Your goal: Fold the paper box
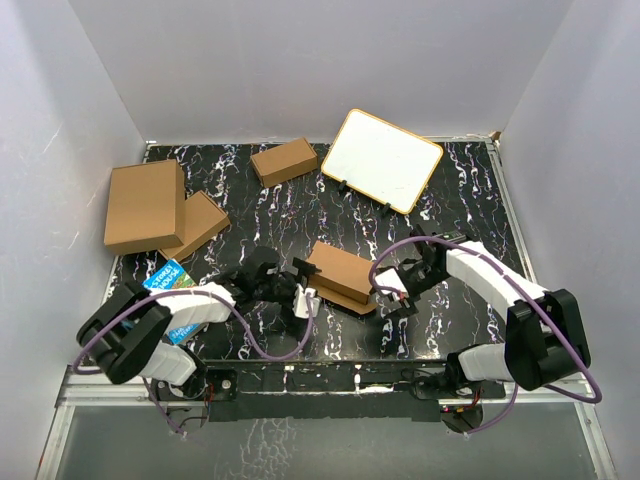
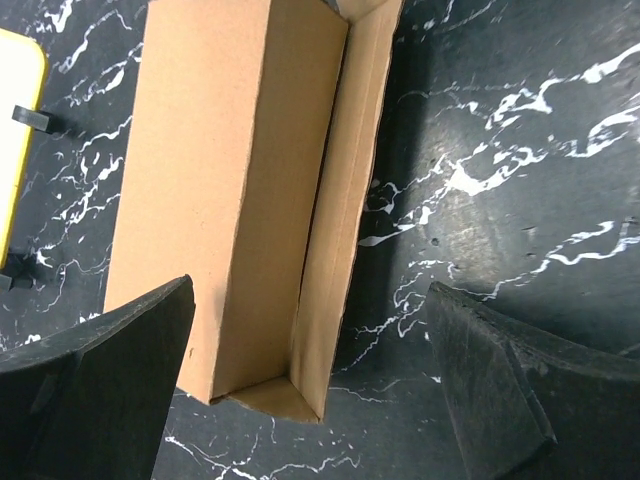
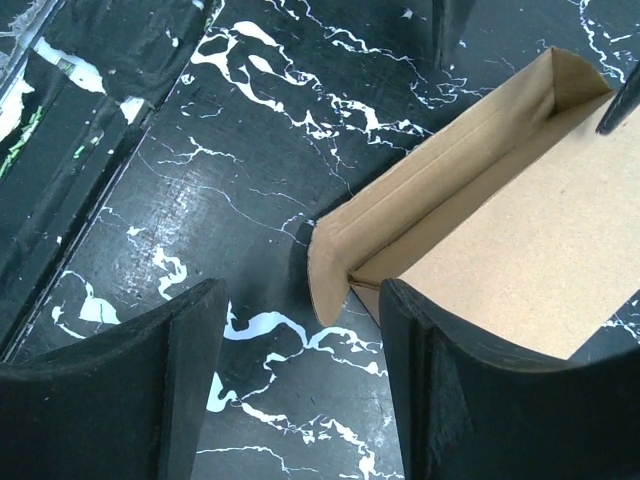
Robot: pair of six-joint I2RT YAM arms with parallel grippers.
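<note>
Pale grey walls (image 1: 300, 60) are standing round three sides of a black worktop (image 1: 470, 200) with white wiggly lines all over it (it is looking a bit like marble). The paper box (image 1: 340, 272) is lying near the middle of the worktop, close to the front, between the two arms.

It is looking only part done, I think. One long side wall is standing up and a little end flap (image 3: 328, 265) is curling round at the corner. But the inside is showing and the lid is not tucked in. So the sides are needing more folding, and the lid is waiting to be shut.

The left jaws are standing wide apart and holding nothing, with one end of the paper box showing between them. The right jaws are standing apart too, holding nothing. One of them is just beside the corner with the flap.

Farther back, a bigger brown carton (image 1: 145, 205) is resting at the left, with a flat brown piece (image 1: 205, 225) poking out beside it. A small shut brown box (image 1: 285, 161) and a white board (image 1: 383, 160) with a yellow frame are sitting by the back wall. A blue packet (image 1: 165, 275) is lying near the front left.
</note>
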